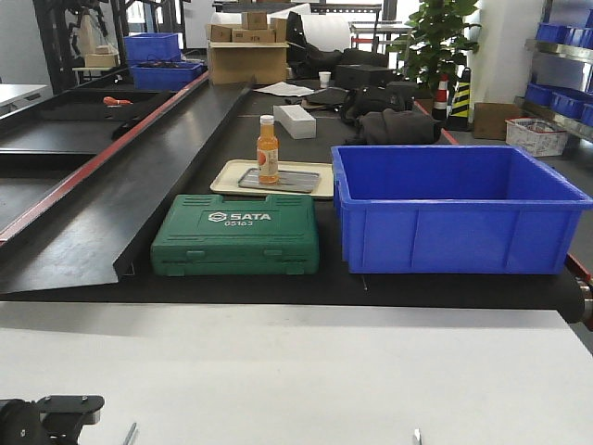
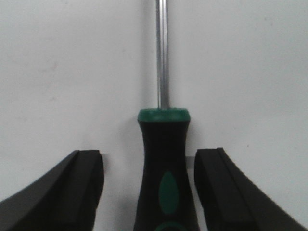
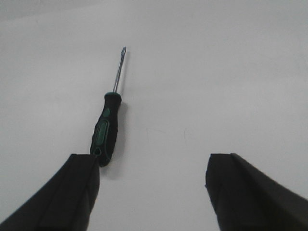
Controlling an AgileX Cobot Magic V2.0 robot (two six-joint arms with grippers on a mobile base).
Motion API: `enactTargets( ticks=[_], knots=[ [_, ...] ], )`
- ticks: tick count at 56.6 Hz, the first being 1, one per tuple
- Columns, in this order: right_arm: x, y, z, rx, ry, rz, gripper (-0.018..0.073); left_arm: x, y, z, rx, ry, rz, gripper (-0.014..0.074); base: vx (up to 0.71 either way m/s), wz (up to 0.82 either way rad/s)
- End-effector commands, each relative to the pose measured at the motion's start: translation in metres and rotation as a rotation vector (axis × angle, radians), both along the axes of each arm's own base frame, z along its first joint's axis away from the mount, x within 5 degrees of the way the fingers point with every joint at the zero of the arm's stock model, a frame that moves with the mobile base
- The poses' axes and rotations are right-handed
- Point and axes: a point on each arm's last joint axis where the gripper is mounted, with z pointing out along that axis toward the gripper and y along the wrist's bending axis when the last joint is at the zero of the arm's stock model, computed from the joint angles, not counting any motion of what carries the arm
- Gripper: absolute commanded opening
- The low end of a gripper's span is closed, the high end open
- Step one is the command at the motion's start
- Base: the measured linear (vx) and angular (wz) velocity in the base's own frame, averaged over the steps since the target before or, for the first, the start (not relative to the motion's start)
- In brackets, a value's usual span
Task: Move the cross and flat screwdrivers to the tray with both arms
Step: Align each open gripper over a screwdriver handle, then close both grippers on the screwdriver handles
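Note:
On the white table, a green-and-black screwdriver (image 2: pixel 163 163) lies between the fingers of my left gripper (image 2: pixel 149 158). The jaws are open, with a gap on each side of the handle. A second screwdriver (image 3: pixel 106 130) lies ahead and to the left of my right gripper (image 3: pixel 153 161). That gripper is open and holds nothing, and the handle end sits by its left fingertip (image 3: pixel 86 166). Both steel shaft tips (image 1: pixel 130 433) (image 1: pixel 417 436) peek in at the bottom of the front view. The grey metal tray (image 1: pixel 301 180) rests far back on a beige tray (image 1: pixel 227 176).
An orange bottle (image 1: pixel 268 148) stands on the grey tray. A green SATA case (image 1: pixel 236 234) and a deep blue bin (image 1: pixel 454 209) sit in front of it on the black belt. Part of my left arm (image 1: pixel 46 417) shows bottom left.

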Motion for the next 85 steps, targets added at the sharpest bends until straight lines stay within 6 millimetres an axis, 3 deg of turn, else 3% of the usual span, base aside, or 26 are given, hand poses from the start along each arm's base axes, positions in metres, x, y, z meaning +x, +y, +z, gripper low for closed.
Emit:
enactTargets(
  ticks=[1, 20, 29, 39, 46, 53, 60, 68, 75, 79, 85],
  knots=[
    [0.004, 0.000, 0.012, -0.036, -0.044, 0.027, 0.0529, 0.010, -0.003, 0.017, -0.019, -0.096, 0.016, 0.0540, 0.00, 0.00],
    [0.003, 0.000, 0.011, -0.049, -0.033, 0.035, 0.0529, 0.024, -0.007, 0.016, -0.019, -0.009, -0.017, 0.0540, 0.00, 0.00],
    [0.004, 0.000, 0.011, -0.047, 0.003, 0.032, 0.0529, 0.017, -0.008, 0.011, -0.017, 0.092, -0.029, 0.0540, 0.00, 0.00],
    [0.020, -0.001, 0.030, -0.076, 0.103, 0.046, 0.0529, 0.016, -0.008, 0.011, -0.017, 0.107, -0.030, 0.0538, 0.00, 0.00],
    [0.047, 0.000, 0.044, -0.083, 0.157, 0.057, 0.0529, 0.016, -0.008, 0.011, -0.017, 0.108, -0.030, 0.0511, 0.00, 0.00],
    [0.079, 0.003, 0.045, -0.083, 0.229, 0.076, 0.0529, 0.017, -0.008, 0.011, -0.017, 0.098, -0.029, 0.0439, 0.00, 0.00],
    [0.115, 0.010, 0.036, -0.075, 0.303, 0.118, 0.0529, 0.017, -0.008, 0.011, -0.017, 0.094, -0.029, 0.0332, 0.00, 0.00],
    [0.152, 0.037, 0.021, -0.090, 0.369, 0.197, 0.0529, 0.018, -0.008, 0.011, -0.017, 0.087, -0.028, 0.0179, 0.00, 0.00],
    [0.188, 0.056, 0.005, -0.067, 0.434, 0.125, 0.0529, 0.018, -0.008, 0.011, -0.017, 0.087, -0.029, 0.0044, 0.00, 0.00],
    [0.206, 0.063, -0.004, -0.053, 0.467, 0.093, 0.0529, 0.017, -0.008, 0.011, -0.017, 0.088, -0.029, -0.0006, 0.00, 0.00],
    [0.225, 0.074, -0.018, -0.033, 0.508, 0.110, 0.0529, 0.018, -0.008, 0.011, -0.017, 0.087, -0.028, -0.0008, 0.00, 0.00]
  ],
)
